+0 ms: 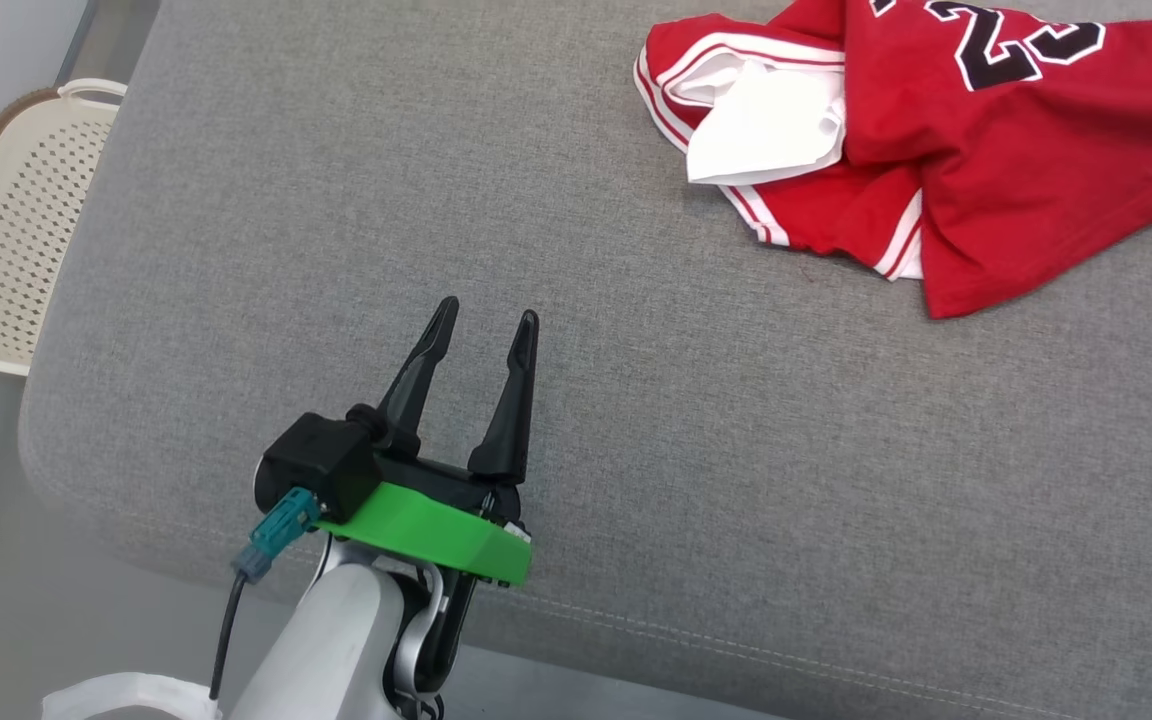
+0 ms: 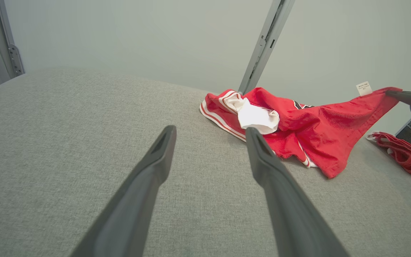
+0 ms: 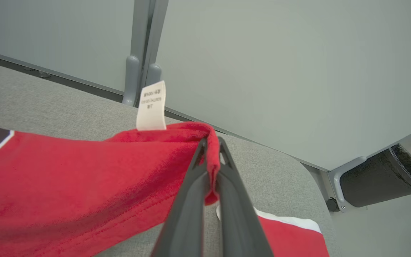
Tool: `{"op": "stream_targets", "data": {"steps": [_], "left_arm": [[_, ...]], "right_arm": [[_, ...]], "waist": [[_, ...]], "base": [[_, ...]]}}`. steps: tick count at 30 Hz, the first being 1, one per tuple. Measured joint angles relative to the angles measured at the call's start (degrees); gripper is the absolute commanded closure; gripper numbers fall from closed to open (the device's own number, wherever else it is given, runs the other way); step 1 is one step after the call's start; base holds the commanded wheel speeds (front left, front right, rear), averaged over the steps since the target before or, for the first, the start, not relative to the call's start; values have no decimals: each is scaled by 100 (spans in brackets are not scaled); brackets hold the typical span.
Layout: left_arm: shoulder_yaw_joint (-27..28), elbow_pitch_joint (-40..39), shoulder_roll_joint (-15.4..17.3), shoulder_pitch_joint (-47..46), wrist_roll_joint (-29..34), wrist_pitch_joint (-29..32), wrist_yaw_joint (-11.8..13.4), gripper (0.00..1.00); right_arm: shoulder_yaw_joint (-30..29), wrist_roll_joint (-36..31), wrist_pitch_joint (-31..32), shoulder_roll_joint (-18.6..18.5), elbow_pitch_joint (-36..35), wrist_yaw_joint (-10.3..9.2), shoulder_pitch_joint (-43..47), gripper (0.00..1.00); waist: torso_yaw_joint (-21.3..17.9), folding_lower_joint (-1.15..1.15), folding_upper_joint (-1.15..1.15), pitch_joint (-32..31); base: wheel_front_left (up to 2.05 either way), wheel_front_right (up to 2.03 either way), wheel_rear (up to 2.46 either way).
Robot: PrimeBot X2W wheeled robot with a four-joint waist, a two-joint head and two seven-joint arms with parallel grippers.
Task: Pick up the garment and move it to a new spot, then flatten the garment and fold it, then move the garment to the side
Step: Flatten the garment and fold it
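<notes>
The garment (image 1: 986, 150), a red jersey with white sleeve panels and a black 23, lies crumpled at the grey surface's far right. My right gripper (image 3: 212, 142) is shut on a fold of the garment (image 3: 84, 178) just beside its small white tag (image 3: 151, 106), lifting that corner off the surface. In the left wrist view the garment (image 2: 316, 125) stretches up to the right gripper's dark fingers (image 2: 401, 95). My left gripper (image 1: 489, 325) stands open over bare cushion near the front edge, well left of the garment, with nothing between its fingers.
A cream perforated basket (image 1: 16, 220) sits off the cushion's left edge. A smaller red cloth (image 2: 405, 153) with white trim lies at the far right of the left wrist view. A grey upright post (image 2: 262, 46) and a wall stand behind the surface. A dark bin (image 3: 384, 176) is at the right.
</notes>
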Motion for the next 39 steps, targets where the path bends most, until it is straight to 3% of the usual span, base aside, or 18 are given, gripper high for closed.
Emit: {"op": "stream_targets", "data": {"steps": [2,3,13,17,26,39], "left_arm": [[-25,-3,-7,-25,1,-1,1,0],[-37,-3,-10,-35,5,0,1,0],[-8,5,3,-48,14,-1,40,0],[38,5,48,-31,14,-2,76,0],[75,-35,166,79,-1,51,187,0],[109,-142,227,249,-62,66,263,0]], "right_arm": [[-7,-168,18,25,100,0,-46,24],[-21,-258,26,42,149,0,-67,0],[-12,-533,-350,248,246,0,-230,0],[164,-157,-753,735,76,0,-115,0],[790,1049,-1198,1618,-672,0,1252,0],[948,1972,-1225,2263,-1839,0,3026,0]], "waist": [[46,0,0,49],[64,0,0,72],[-67,0,0,39],[-234,0,0,-70],[-662,0,0,-390],[-699,0,0,-672]], "base": [[0,0,0],[0,0,0],[0,0,0],[0,0,0],[0,0,0],[0,0,0]]}}
